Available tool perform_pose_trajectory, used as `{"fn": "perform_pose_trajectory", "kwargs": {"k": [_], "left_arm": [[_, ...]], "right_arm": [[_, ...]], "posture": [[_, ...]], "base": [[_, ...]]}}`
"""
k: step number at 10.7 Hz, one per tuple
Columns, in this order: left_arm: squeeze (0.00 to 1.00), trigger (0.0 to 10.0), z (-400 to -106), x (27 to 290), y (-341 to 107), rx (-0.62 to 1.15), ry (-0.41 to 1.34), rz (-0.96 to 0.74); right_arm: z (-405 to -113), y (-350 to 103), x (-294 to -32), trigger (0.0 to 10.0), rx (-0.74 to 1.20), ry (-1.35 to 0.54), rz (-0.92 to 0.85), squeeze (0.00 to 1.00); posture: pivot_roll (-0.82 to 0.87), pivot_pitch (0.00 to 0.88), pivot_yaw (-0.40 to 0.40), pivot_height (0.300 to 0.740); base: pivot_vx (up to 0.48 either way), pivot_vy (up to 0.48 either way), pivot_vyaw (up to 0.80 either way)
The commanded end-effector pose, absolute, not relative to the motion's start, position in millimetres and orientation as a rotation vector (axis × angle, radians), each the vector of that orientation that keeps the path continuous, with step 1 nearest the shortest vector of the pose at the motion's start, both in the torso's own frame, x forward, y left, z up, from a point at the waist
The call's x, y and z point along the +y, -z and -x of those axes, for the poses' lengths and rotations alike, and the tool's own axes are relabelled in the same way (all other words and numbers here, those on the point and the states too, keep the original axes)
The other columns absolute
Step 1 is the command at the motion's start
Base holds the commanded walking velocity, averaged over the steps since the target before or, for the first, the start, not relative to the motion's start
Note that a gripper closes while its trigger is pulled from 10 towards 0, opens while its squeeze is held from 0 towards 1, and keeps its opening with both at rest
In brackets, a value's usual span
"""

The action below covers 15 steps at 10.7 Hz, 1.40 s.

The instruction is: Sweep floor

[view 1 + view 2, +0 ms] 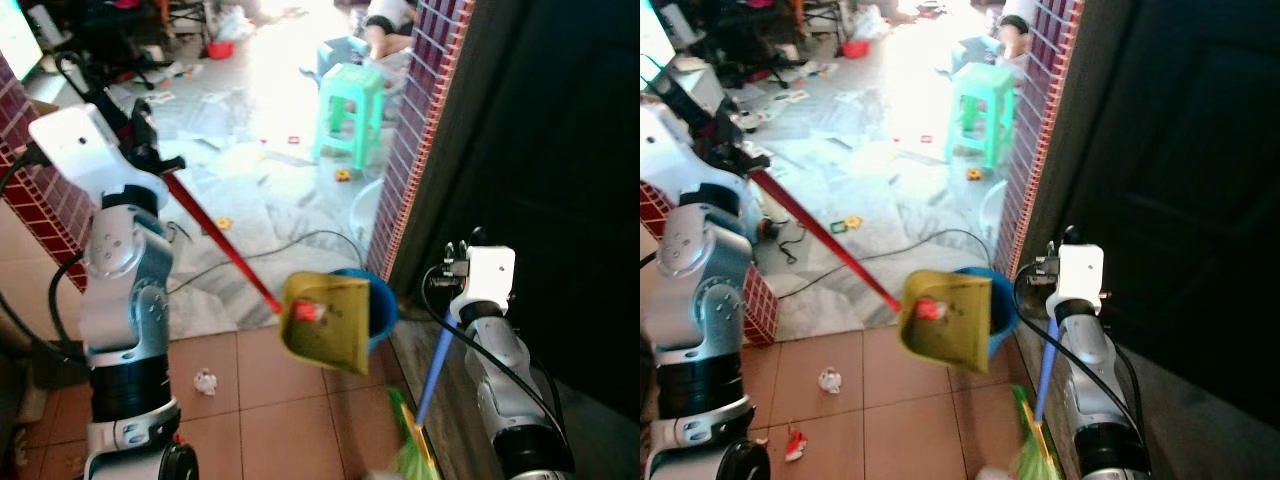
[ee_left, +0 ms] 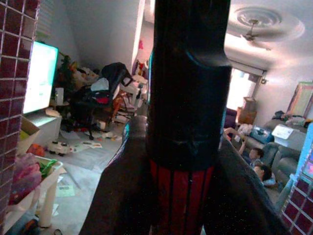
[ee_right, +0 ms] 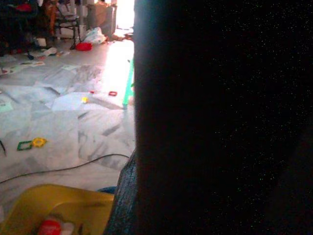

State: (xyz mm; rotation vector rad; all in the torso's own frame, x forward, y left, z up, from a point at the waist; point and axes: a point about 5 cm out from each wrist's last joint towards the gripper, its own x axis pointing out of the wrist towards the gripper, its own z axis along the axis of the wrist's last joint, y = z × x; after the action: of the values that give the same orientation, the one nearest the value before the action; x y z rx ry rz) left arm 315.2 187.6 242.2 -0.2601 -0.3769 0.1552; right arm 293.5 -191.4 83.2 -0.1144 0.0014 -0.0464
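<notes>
A: Where is the dustpan?

B: Lower middle of the left eye view. The yellow dustpan (image 1: 327, 320) hangs tilted above the tile floor (image 1: 270, 400), with a small red and white scrap (image 1: 306, 312) lying in it. Its long red handle (image 1: 215, 238) slants up toward the upper left of the frame.

A: And what has hold of it?

B: The left gripper (image 1: 140, 135), upper left, is clenched around the top of that handle. In the left wrist view the black fingers (image 2: 122, 196) press against the red and black shaft on both sides (it runs straight up the middle of that picture).

A: What sits behind the pan?

B: A blue bucket (image 1: 382, 305), its rim showing just past the pan's right edge, beside the brick pillar (image 1: 425, 120).

A: The broom?

B: Lower right of the frame. The blue stick (image 1: 434, 370) runs down from the right gripper (image 1: 458, 262) to the green bristles (image 1: 410, 450) at the bottom edge. Whether those fingers are closed on it, I cannot tell; the right wrist view is mostly dark.

A: Anything on the floor?

B: A crumpled white wad (image 1: 205, 381) on the tiles at lower left, and a red scrap (image 1: 795, 443) nearer the robot. Farther up, a green stool (image 1: 350, 110) stands on the pale marble, with a black cable (image 1: 290, 245) trailing across.
</notes>
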Motion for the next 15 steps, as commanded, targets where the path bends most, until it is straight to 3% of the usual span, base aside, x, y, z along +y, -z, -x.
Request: {"fn": "perform_pose_trajectory", "kwargs": {"k": [1,6,15], "left_arm": [[0.0,10.0,-314,191,-261,-0.475,-0.171,0.264],[0.0,10.0,-316,190,-260,-0.475,-0.172,0.27],[0.0,10.0,-319,174,-245,-0.454,-0.151,0.236]], "right_arm": [[-294,-85,-192,10.0,-0.002,0.033,0.157,0.0],[-293,-84,-191,10.0,-0.001,0.028,0.16,0.0],[-292,-82,-192,10.0,0.012,0.029,0.167,0.0]], "posture": [[-0.09,0.0,0.024,0.74],[-0.1,0.0,0.023,0.74],[-0.1,0.0,0.022,0.74]], "base": [[0.405,0.0,0.0],[0.376,0.0,0.0],[0.0,0.0,0.0]]}}
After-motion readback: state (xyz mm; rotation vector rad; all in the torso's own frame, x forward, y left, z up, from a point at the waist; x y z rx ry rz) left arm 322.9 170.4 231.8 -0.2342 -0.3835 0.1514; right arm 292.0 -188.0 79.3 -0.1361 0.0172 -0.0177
